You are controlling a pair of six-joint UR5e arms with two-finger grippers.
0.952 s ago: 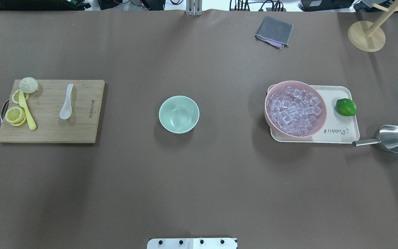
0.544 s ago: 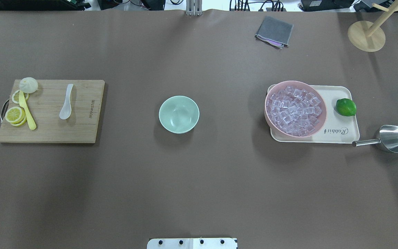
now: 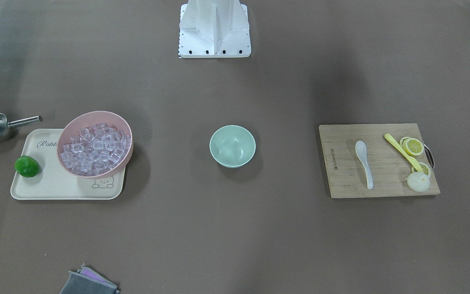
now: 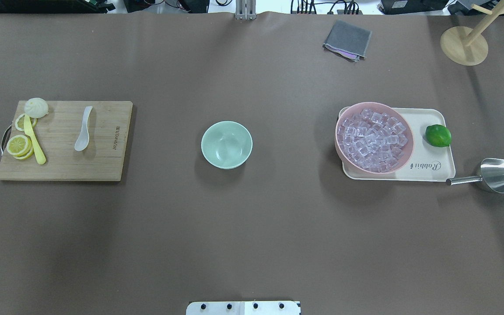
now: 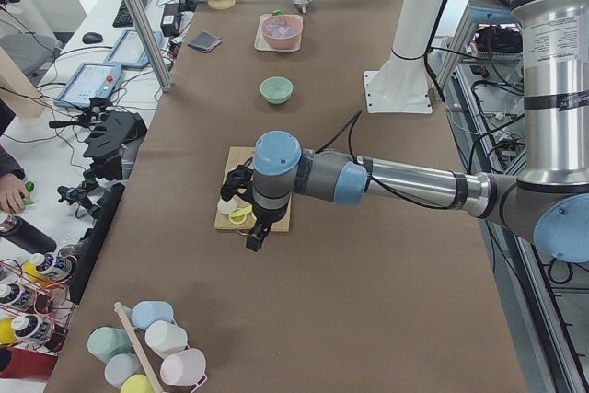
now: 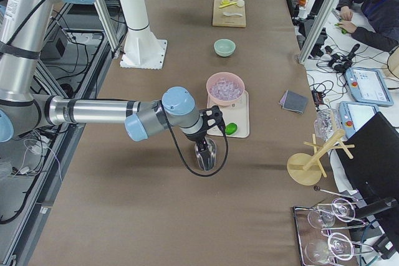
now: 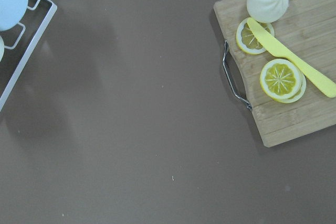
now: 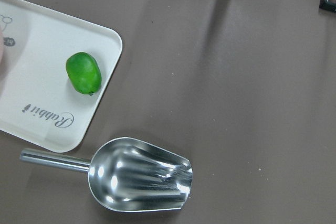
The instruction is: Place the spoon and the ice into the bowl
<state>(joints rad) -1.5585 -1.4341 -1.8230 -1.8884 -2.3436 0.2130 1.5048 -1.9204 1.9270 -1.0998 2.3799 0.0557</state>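
Spoon [image 4: 83,130] lies on cutting board [image 4: 103,162] at left, ice [image 4: 372,140] heaped in pink bowl [image 4: 376,104] at right, mint bowl [image 4: 226,145] empty between; left gripper [image 5: 252,240] and right gripper [image 6: 204,154] hover, both empty, whether open or closed untellable; risk: glossy spoon may skid, slick cubes may spill short of bowl.

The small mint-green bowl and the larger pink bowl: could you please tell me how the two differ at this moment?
The small round mint-green bowl is empty; the larger round pink bowl is filled with clear glassy ice cubes. The mint-green bowl stands directly on the brown table; the pink bowl sits on a cream rectangular tray beside a green lime. Both stand upright with smooth plain walls.
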